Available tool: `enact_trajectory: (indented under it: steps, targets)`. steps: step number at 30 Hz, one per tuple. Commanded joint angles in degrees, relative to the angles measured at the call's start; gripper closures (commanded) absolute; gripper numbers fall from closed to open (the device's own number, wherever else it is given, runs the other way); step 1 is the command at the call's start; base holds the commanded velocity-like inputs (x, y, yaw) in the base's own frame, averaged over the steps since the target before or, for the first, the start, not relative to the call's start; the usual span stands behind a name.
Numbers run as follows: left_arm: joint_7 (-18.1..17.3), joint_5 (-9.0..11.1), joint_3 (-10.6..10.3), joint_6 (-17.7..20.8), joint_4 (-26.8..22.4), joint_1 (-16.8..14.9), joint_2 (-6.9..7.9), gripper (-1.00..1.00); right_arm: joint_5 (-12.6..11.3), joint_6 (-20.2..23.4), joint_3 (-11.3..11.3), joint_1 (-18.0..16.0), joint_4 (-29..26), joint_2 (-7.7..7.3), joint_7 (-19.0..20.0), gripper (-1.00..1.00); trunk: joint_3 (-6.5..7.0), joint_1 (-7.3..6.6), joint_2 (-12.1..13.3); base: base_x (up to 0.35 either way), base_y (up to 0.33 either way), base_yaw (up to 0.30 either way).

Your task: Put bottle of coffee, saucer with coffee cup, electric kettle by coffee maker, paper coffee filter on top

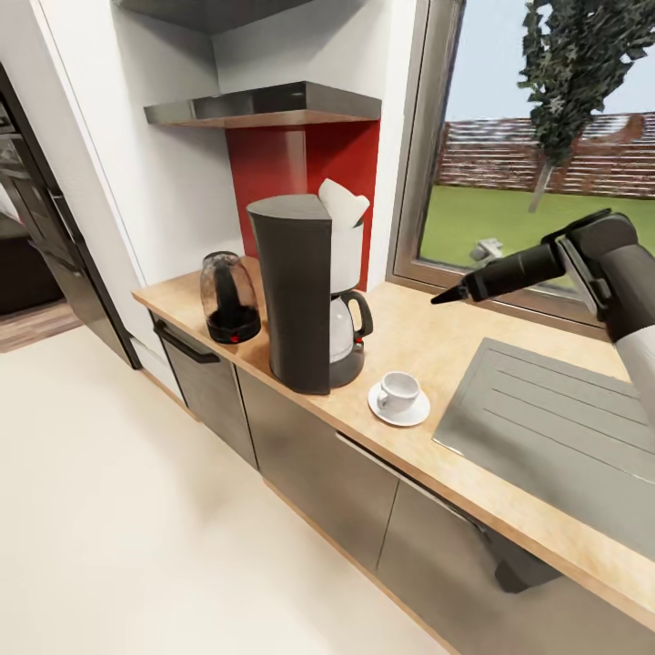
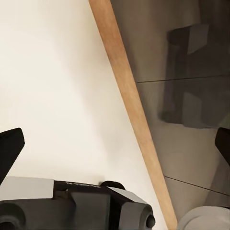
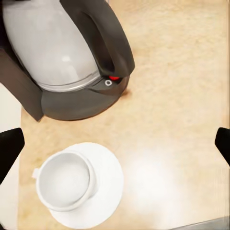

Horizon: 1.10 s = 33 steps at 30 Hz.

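bare wood lies open on the bench (image 1: 428, 350) between the saucer (image 1: 399, 407) and the window-side edge, and the right gripper (image 1: 452, 293) hangs above that stretch with its jaws apart. the coffee maker (image 1: 305, 291) blocks the middle, the saucer just beside its base near the front edge. the electric kettle (image 1: 228, 297) crowds the corner under the shelf (image 1: 264, 107). the sink drainboard (image 1: 555, 428) takes the other end.

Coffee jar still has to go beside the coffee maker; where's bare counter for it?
Bare countertop lies between the coffee maker, window ledge and grey drainboard. The kettle crowds the maker's far side; the saucer with its cup crowds the front edge.
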Motion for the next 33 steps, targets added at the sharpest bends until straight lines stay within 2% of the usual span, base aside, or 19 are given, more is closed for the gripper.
enact_trajectory:
  steps: [1,11,33]
  targets:
    - [-0.23,-0.35,0.45,0.31,0.02,-0.04,-0.01,-1.0,0.19,0.33,0.01,0.17,-0.35,-0.19,0.33,-1.0,-0.06,0.0,-0.03,0.0,0.0,0.0]
    - [-0.23,-0.35,0.44,0.25,0.02,-0.04,-0.01,-1.0,0.26,0.4,-0.11,1.11,-0.54,-0.34,0.33,-1.0,-0.02,0.0,-0.03,-0.05,0.047,-0.021]
    - [-0.23,-0.35,0.44,0.26,0.02,-0.04,-0.01,-1.0,0.23,0.37,-0.15,1.11,-0.22,-0.34,0.25,-1.0,0.79,0.0,-0.03,-0.016,0.012,-0.245]
